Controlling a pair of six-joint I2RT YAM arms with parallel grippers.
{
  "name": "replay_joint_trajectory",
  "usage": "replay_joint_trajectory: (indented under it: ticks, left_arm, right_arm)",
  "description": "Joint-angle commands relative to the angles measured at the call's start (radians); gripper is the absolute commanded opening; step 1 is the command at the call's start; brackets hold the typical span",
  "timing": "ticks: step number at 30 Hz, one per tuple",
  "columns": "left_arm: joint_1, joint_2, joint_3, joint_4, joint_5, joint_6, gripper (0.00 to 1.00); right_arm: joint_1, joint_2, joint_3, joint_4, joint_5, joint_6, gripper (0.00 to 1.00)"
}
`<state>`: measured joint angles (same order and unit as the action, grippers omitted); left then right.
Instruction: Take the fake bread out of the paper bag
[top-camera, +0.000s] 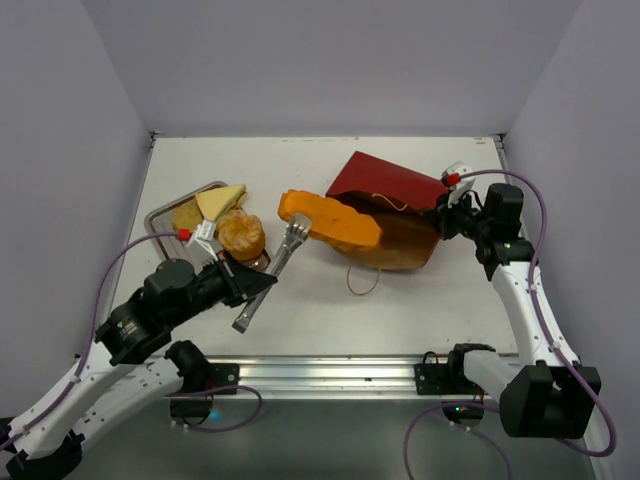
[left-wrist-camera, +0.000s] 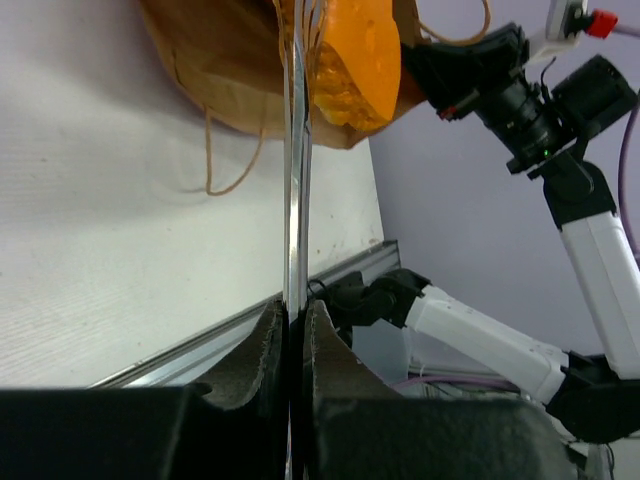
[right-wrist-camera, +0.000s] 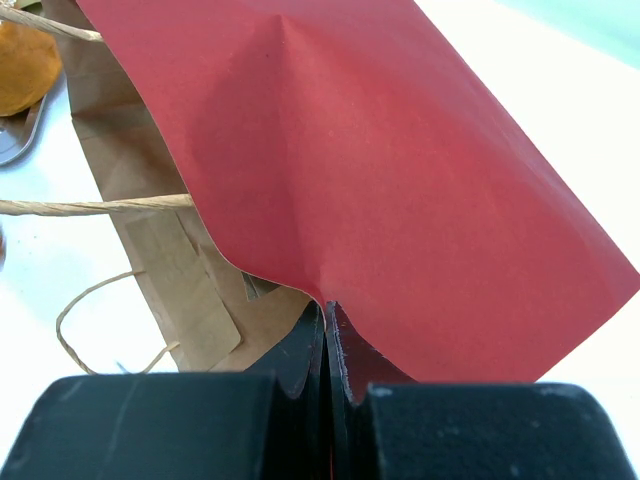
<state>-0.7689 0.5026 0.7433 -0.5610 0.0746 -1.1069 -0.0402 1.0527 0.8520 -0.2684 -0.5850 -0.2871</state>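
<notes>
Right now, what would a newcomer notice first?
The long golden-orange roll at mid-table, sticking out of the dark red paper bag, pinched by metal tongs in the left gripper. The right gripper clamps the bag's right edge; a square metal tray at left holds other bread.

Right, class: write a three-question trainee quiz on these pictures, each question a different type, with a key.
1. True or false: the right tool is shut on the bag.
2. What does the left tool hold? A) a bun B) tongs C) a cord handle
3. Fill in: the tongs grip a long orange ____ sticking out of the bag.

Key: 1 true; 2 B; 3 roll.
</notes>
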Motion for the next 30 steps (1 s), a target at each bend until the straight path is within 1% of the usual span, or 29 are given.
replay_joint_trajectory:
  ticks: [1, 3, 4, 6, 7, 10, 15, 17, 18, 19, 21, 22, 23, 25, 26, 28, 30]
  left_arm:
    - [0.000, -0.048, 0.083, -0.065, -0.207, -0.008, 0.00]
    - [0.000, -0.059, 0.103, -0.082, -0.271, -0.042, 0.00]
    - [0.000, -0.052, 0.128, -0.088, -0.333, -0.051, 0.00]
    - [-0.001, -0.029, 0.155, -0.103, -0.392, -0.067, 0.00]
    - [-0.001, 0.008, 0.184, -0.105, -0.445, -0.068, 0.00]
    - [0.000, 0.081, 0.229, -0.083, -0.533, -0.079, 0.00]
    - [0.011, 0.148, 0.271, -0.011, -0.647, -0.129, 0.00]
    - [0.046, 0.180, 0.280, 0.025, -0.662, -0.140, 0.00]
    - [0.071, 0.194, 0.292, 0.036, -0.651, -0.140, 0.00]
    - [0.148, 0.226, 0.297, 0.050, -0.581, -0.139, 0.00]
    - [0.262, 0.261, 0.289, 0.111, -0.454, -0.130, 0.00]
    - [0.392, 0.295, 0.277, 0.133, -0.300, -0.134, 0.00]
    - [0.451, 0.309, 0.260, 0.183, -0.226, -0.148, 0.00]
    - [0.573, 0.321, 0.200, 0.225, -0.100, -0.174, 0.00]
    - [0.600, 0.315, 0.179, 0.258, -0.082, -0.200, 0.00]
    - [0.655, 0.275, 0.130, 0.259, -0.079, -0.232, 0.00]
    - [0.684, 0.243, 0.101, 0.248, -0.079, -0.254, 0.00]
  right_arm:
    - [-0.003, -0.016, -0.004, 0.040, 0.027, 0.016, 0.00]
    - [-0.003, -0.017, -0.004, 0.041, 0.028, 0.016, 0.00]
    - [-0.003, -0.014, -0.004, 0.040, 0.027, 0.017, 0.00]
    - [-0.003, -0.014, -0.004, 0.043, 0.025, 0.017, 0.00]
    - [-0.003, -0.016, -0.004, 0.041, 0.025, 0.019, 0.00]
    - [-0.003, -0.017, -0.002, 0.040, 0.024, 0.019, 0.00]
    - [-0.003, -0.023, -0.002, 0.038, 0.025, 0.019, 0.00]
    - [-0.003, -0.023, -0.002, 0.038, 0.022, 0.019, 0.00]
    - [-0.003, -0.025, -0.002, 0.037, 0.019, 0.020, 0.00]
    - [-0.003, -0.023, -0.002, 0.037, 0.020, 0.020, 0.00]
    - [-0.003, -0.026, -0.002, 0.037, 0.019, 0.019, 0.00]
    - [-0.003, -0.028, -0.001, 0.035, 0.019, 0.019, 0.00]
    - [-0.003, -0.030, -0.002, 0.035, 0.019, 0.019, 0.00]
    - [-0.003, -0.036, -0.004, 0.034, 0.020, 0.019, 0.00]
    - [-0.001, -0.037, -0.004, 0.034, 0.022, 0.017, 0.00]
    - [-0.003, -0.039, -0.005, 0.038, 0.022, 0.017, 0.00]
    - [-0.003, -0.037, -0.005, 0.038, 0.022, 0.016, 0.00]
